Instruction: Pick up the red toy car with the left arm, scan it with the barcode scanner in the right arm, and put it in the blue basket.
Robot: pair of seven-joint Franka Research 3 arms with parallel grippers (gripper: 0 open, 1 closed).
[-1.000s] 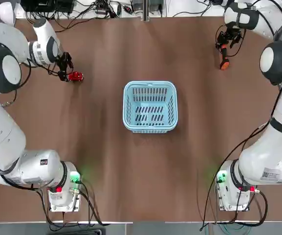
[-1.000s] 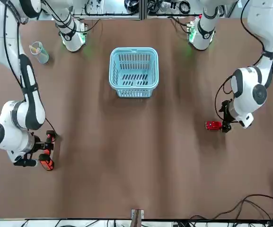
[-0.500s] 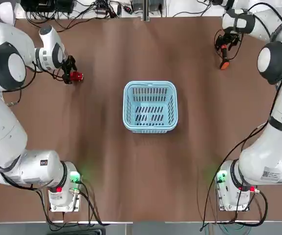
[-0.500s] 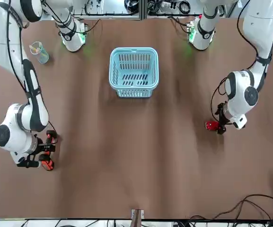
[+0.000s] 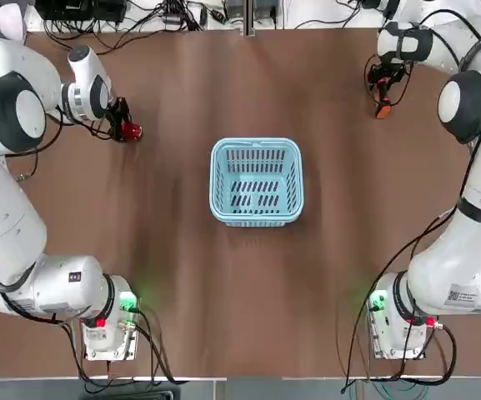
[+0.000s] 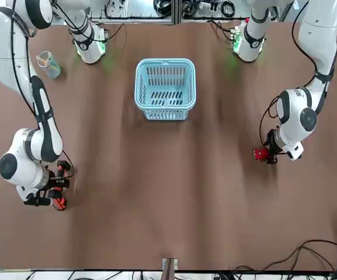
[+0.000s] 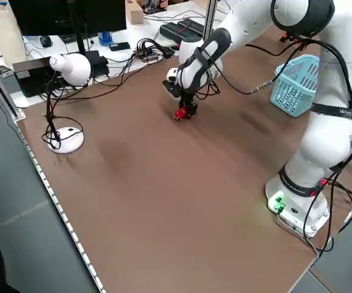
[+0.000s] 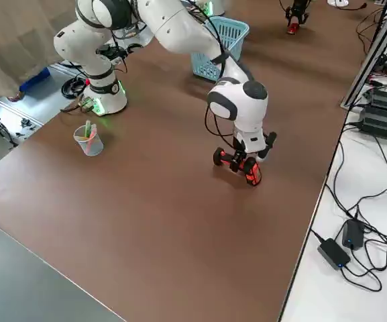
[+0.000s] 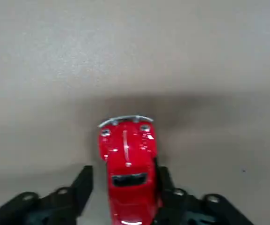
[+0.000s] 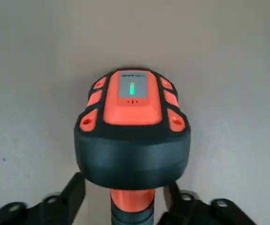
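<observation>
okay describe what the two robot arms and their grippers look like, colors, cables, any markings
Both arms, the left arm and right arm, are glossy white rounded segments with black joint rings, black cables along them and green lights at the bases. The left gripper and right gripper are black, two-fingered. The right arm carries a small label.

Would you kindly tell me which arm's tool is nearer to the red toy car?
Left. The left tool straddles the red toy car; the right tool is across the table at the barcode scanner.
</observation>
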